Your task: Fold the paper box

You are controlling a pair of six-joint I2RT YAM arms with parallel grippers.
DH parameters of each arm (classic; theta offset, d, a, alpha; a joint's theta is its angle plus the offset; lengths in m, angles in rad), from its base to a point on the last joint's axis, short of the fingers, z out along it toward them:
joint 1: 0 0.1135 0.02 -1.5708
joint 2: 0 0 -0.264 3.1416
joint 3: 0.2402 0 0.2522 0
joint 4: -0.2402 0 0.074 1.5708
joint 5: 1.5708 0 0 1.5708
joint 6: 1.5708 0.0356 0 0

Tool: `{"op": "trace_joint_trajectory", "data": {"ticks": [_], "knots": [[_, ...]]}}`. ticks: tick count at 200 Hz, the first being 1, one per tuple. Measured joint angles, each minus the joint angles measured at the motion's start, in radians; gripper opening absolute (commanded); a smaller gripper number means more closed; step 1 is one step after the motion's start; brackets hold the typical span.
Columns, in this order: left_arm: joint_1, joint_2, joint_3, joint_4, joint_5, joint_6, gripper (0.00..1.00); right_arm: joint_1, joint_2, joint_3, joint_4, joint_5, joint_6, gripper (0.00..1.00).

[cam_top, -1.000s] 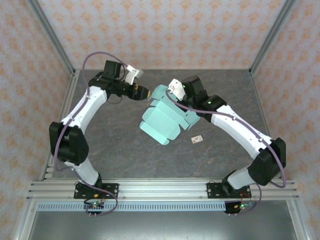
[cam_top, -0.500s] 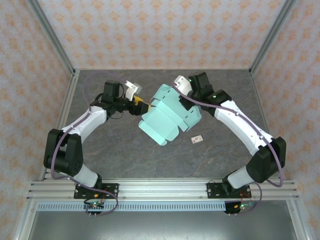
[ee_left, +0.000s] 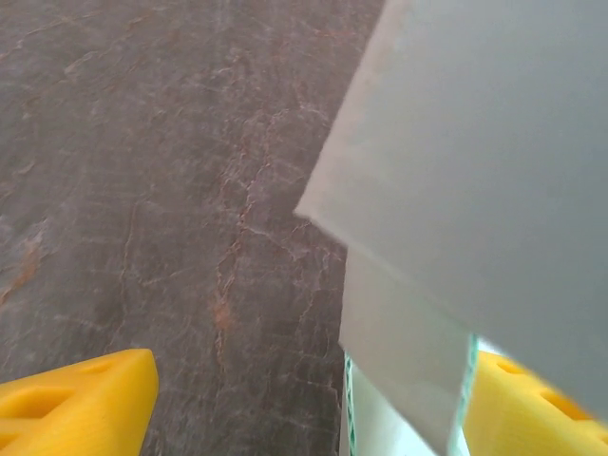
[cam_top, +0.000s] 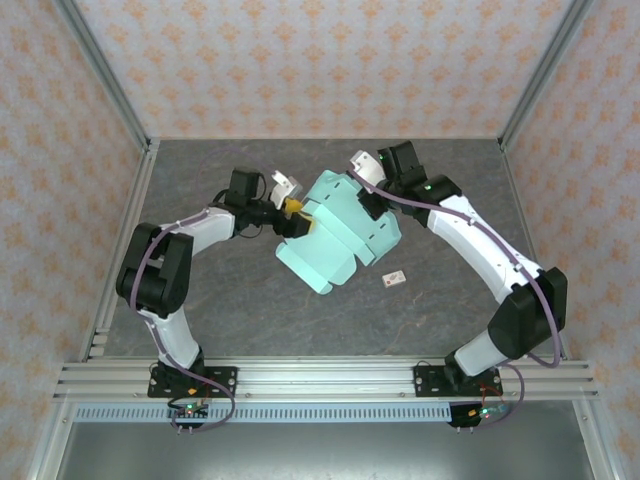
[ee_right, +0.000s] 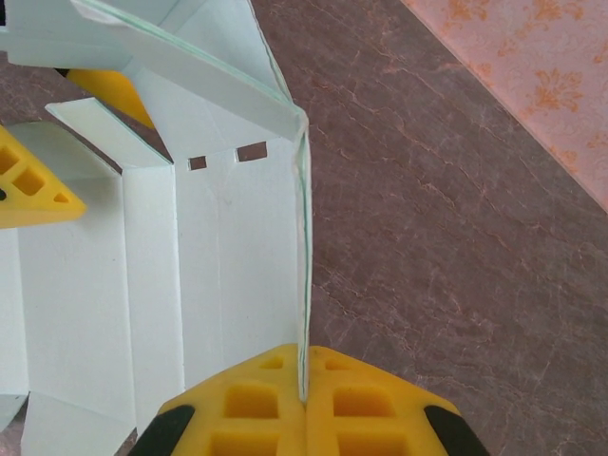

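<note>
The paper box [cam_top: 335, 240] is a pale mint-green die-cut sheet, partly folded, held tilted above the middle of the table. My right gripper [ee_right: 304, 397] is shut on the thin edge of an upright flap [ee_right: 300, 237], reaching in from the box's far right side [cam_top: 368, 205]. My left gripper [cam_top: 298, 210] is at the box's left edge with its jaws open. In the left wrist view a panel of the box [ee_left: 475, 190] hangs between the yellow fingertips [ee_left: 76, 404], close to the right one and not pinched.
A tiny white tag with a red mark [cam_top: 394, 278] lies on the dark stone-patterned table [cam_top: 230, 300], just right of the box. Aluminium posts [cam_top: 105, 90] and patterned walls close in the sides and the back.
My left arm has swung right and lower, bringing its fingers to the box's left edge, and its jaws have widened. The right gripper keeps its grip, and the box has barely shifted.
</note>
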Motion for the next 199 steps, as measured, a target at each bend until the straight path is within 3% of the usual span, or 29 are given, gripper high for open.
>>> {"op": "trace_joint_trajectory", "data": {"ticks": [100, 176, 199], "knots": [[-0.032, 0.079, 0.030, 0.125, 0.066, -0.120, 0.20, 0.000, 0.006, 0.005, 0.005, 0.001, 0.017, 0.00], [-0.032, 0.079, 0.031, 0.187, 0.040, -0.367, 0.00, 0.013, -0.012, -0.037, 0.087, 0.022, 0.021, 0.00], [-0.032, 0.079, 0.035, 0.183, 0.036, -0.433, 0.00, 0.038, -0.012, -0.040, 0.091, 0.043, 0.020, 0.00]]}}
